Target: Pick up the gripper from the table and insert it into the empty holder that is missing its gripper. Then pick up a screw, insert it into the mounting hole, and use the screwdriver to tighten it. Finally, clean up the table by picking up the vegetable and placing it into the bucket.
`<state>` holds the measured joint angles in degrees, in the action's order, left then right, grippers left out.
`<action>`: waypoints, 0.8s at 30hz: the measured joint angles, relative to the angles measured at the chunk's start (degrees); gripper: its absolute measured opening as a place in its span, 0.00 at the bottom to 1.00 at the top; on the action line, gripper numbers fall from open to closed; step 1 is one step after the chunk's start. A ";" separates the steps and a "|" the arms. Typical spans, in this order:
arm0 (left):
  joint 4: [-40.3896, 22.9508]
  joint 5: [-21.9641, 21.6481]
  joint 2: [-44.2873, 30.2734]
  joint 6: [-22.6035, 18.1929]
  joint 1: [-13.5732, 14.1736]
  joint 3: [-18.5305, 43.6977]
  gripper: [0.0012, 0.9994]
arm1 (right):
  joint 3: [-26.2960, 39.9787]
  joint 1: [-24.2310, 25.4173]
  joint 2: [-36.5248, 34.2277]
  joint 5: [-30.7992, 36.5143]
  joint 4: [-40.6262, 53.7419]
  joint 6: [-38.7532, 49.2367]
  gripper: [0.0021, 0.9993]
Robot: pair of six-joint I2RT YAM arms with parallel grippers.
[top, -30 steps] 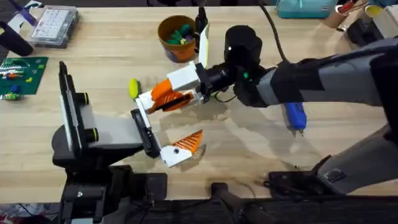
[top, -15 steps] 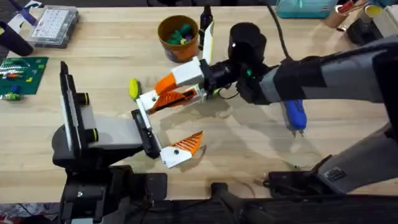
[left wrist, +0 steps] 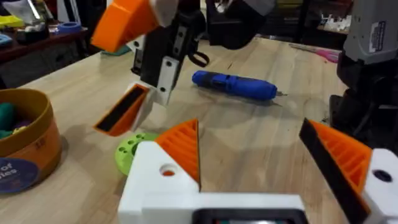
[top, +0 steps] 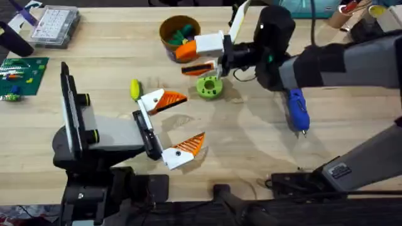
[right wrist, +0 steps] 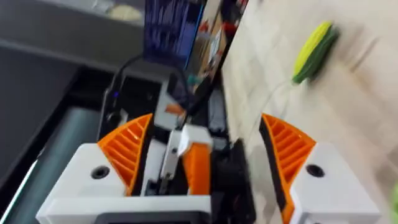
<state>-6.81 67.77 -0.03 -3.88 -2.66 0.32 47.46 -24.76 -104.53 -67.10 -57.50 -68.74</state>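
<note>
Beside the bucket (top: 179,37), right hand (top: 196,59) hovers open.

The right gripper (top: 200,58) hangs open beside the bucket (top: 178,37), above a green disc (top: 209,86). The gripper (top: 168,98) sits in its holder (top: 151,102). The screwdriver (top: 297,112) lies on the counter (top: 251,144).

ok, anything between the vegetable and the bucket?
Nothing visible does: there is just bare table from the yellow-green vegetable up to the bucket. The right claw, open, hangs by the bucket's rim on the side away from the vegetable, off that path.
</note>
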 joint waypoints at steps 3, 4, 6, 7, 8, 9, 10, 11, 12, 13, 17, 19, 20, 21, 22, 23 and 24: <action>0.00 0.00 0.00 -0.02 0.00 0.00 0.99 | 2.47 1.12 0.02 2.08 6.27 5.00 1.00; 0.00 0.00 0.00 -0.04 0.00 0.00 0.99 | 3.59 1.41 0.02 3.01 9.72 6.93 1.00; 0.00 0.02 0.00 -0.04 0.00 0.00 0.99 | 5.92 1.98 0.02 4.54 18.40 11.95 1.00; 0.00 0.05 0.00 -0.04 0.00 0.00 0.99 | 7.16 2.12 0.04 5.35 22.78 14.14 1.00; 0.00 0.09 0.00 -0.04 0.00 0.00 0.99 | 8.32 2.36 0.05 6.22 27.48 17.08 1.00; -0.02 0.13 0.00 -0.04 0.00 0.00 0.99 | 10.12 2.65 0.13 7.30 34.39 20.54 1.00; -0.02 0.15 0.00 -0.06 0.00 0.00 0.99 | 11.13 2.87 0.17 8.56 39.03 23.43 1.00; -0.02 0.15 0.00 -0.09 0.00 0.00 0.99 | 12.47 3.04 0.34 10.04 44.30 26.41 1.00; -0.02 0.15 0.00 -0.06 0.00 0.00 0.99 | 14.06 3.28 0.65 11.78 51.28 30.28 1.00; -0.02 0.15 0.00 -0.06 0.00 0.00 0.99 | 15.54 3.44 1.19 13.52 57.62 33.44 1.00; -0.02 0.15 0.00 -0.04 0.00 0.00 0.99 | 21.49 3.99 5.14 21.32 77.82 46.31 1.00; -0.04 0.15 0.00 -0.06 0.00 0.00 0.99 | 24.92 3.97 8.24 25.81 86.48 52.27 1.00; -0.02 0.15 0.00 -0.06 0.00 0.00 0.99 | 26.35 3.95 9.81 27.87 89.46 54.81 1.00; -0.02 0.15 0.00 -0.06 0.00 0.00 0.99 | 27.38 3.94 11.30 29.49 91.27 56.87 1.00; -0.02 0.15 0.00 -0.06 0.00 0.00 0.99 | 28.25 3.94 12.61 31.07 92.96 58.61 1.00; -0.02 0.17 0.00 -0.06 0.00 0.00 0.99 | 28.90 3.92 13.95 32.67 94.79 60.22 1.00; -0.04 0.15 0.00 -0.04 0.00 0.00 0.99 | 29.27 3.92 15.32 34.30 96.39 61.67 1.00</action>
<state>-6.85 67.92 -0.03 -3.92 -2.66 0.32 76.73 -20.84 -89.21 -32.80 38.89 -7.07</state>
